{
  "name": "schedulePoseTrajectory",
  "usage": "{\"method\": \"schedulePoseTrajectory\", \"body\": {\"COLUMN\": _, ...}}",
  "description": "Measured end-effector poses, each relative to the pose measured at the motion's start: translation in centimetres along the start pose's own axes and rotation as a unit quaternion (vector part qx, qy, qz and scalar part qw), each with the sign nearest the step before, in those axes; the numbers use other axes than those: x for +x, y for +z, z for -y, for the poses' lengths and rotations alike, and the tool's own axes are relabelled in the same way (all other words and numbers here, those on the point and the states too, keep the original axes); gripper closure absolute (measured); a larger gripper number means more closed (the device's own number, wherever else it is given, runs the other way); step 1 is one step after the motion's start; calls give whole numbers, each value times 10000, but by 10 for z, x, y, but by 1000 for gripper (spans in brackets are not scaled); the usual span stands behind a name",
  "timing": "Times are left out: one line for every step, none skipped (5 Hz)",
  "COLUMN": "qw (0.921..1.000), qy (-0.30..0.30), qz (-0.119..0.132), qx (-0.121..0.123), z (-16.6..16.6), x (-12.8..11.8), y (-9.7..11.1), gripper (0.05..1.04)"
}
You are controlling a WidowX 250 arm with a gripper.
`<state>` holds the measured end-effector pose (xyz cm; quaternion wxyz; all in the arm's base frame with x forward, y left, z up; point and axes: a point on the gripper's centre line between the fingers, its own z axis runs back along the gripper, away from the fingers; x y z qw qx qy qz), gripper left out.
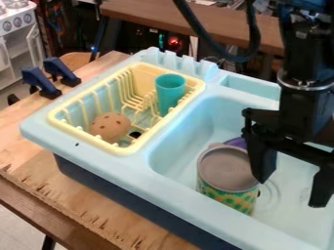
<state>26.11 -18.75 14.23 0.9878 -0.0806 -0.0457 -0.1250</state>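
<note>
The gripper (291, 178) hangs with jaws parted and empty beside the patterned can (228, 168), which stands ungrasped and unlifted in the sink (173, 188); teal cup (170, 92) and brown ball (110, 126) occupy the rack (118, 150).

With twelve o'clock at the far side, the sink unit (184, 188) sits on a table (68, 200). Its basin (177, 136) adjoins the rack (120, 148) at about four o'clock. In the rack, a cup (170, 89) stands at two, a rounded toy (110, 126) at seven. A can (227, 178) stands in the basin, with another item (237, 142) behind it, near twelve. Clamps (51, 78) sit at ten from the rack.
</note>
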Motion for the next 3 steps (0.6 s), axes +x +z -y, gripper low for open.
{"method": "schedulePoseTrajectory", "body": {"qw": 9995, "qy": -214, "qz": 114, "qx": -199, "z": 10, "x": 5, "y": 7, "gripper": 78}}
{"method": "schedulePoseTrajectory", "body": {"qw": 9953, "qy": -915, "qz": 191, "qx": -239, "z": 25, "x": 16, "y": 52, "gripper": 81}}
{"method": "schedulePoseTrajectory", "body": {"qw": 9928, "qy": -892, "qz": -473, "qx": 643, "z": 26, "x": 16, "y": 83, "gripper": 81}}
